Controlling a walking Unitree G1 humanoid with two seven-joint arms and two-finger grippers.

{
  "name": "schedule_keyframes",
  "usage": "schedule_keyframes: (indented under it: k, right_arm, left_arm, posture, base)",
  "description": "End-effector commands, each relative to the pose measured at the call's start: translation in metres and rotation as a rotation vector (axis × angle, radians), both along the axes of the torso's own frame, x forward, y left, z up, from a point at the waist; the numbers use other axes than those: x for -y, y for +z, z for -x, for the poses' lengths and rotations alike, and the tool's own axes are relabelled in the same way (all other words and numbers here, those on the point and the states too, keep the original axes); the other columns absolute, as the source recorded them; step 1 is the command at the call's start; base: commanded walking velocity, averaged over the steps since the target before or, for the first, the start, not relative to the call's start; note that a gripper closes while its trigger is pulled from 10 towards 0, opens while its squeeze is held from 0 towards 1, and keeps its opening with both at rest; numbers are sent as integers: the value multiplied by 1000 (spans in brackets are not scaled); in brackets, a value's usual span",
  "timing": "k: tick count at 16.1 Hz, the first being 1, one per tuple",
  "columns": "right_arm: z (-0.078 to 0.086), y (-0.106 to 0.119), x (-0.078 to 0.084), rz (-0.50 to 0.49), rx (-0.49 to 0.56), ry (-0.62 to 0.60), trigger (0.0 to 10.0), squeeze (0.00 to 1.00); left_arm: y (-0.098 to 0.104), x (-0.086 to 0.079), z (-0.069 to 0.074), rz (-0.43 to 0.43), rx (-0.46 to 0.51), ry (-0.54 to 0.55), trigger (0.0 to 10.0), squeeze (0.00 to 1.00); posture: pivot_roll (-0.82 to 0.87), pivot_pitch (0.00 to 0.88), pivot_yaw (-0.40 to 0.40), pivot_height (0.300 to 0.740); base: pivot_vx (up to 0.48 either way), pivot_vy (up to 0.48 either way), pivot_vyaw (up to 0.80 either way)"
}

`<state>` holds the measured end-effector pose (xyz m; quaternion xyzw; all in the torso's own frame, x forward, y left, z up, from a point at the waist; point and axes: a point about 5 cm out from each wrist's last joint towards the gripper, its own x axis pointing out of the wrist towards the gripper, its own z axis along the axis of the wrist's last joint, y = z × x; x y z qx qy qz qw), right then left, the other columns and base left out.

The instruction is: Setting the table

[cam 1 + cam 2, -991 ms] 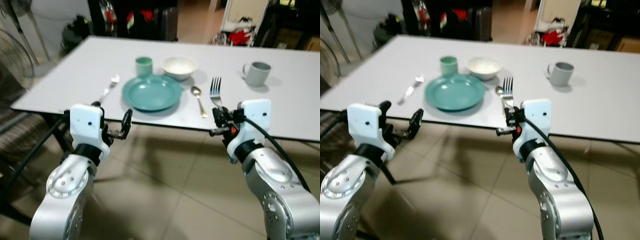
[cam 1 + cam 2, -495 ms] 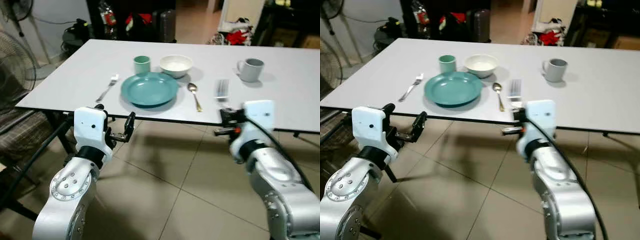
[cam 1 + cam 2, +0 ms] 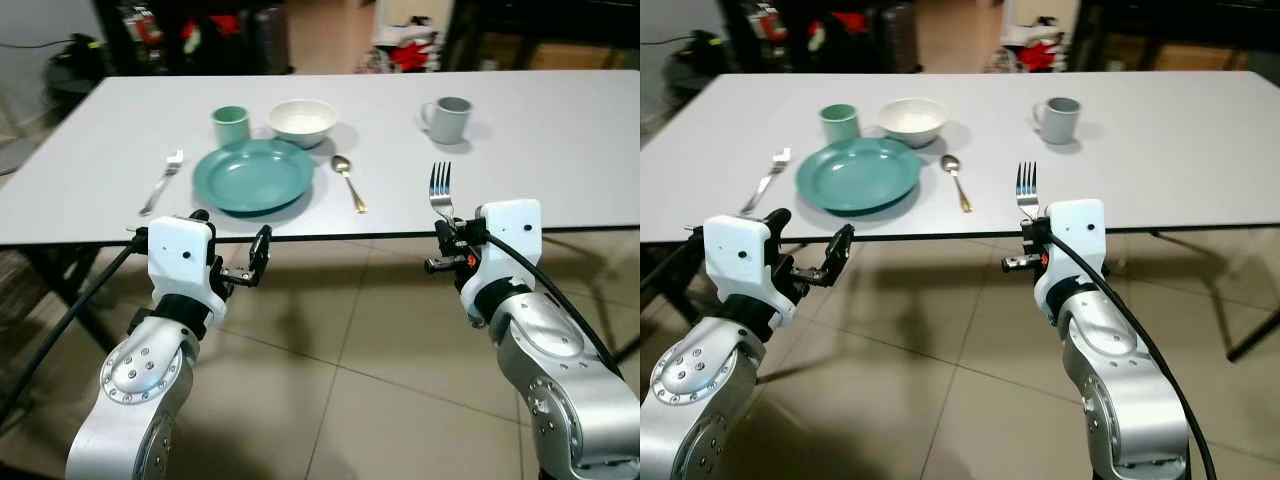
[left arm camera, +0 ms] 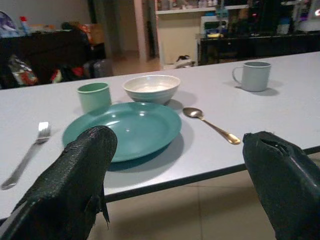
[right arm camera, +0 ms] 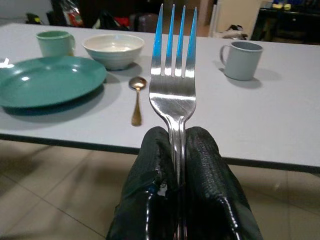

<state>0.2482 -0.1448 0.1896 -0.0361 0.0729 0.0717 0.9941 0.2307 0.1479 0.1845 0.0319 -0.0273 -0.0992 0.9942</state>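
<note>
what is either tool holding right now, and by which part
The right tool is shut on a fork, pinching its handle just below the neck, tines forward. The left tool is open and holds nothing.

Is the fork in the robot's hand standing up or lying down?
Lying level. The right hand pinches the fork by its handle, its prongs pointing straight ahead, held off the table.

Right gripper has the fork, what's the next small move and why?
Probably ease the right gripper forward over the table. It is shut on the fork, held level just short of the table edge; the bare spot right of the spoon looks free.
</note>
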Motion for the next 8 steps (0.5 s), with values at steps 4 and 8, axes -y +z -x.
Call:
schedule_keyframes:
  k: [4,8]
  right_arm:
    - [1,-1,-1,15,-14,14,10000,0]
    - [1,-2,0,16,-17,9,10000,0]
  left_arm:
    - [-2,1,1,16,-2,-12,10000,0]
    - [-2,1,2,19,-4,-17,10000,0]
  posture:
    - [-59,0,13,740]
    - [-62,0,15,740]
  base:
    - [201,0,-200]
    - [345,0,-800]
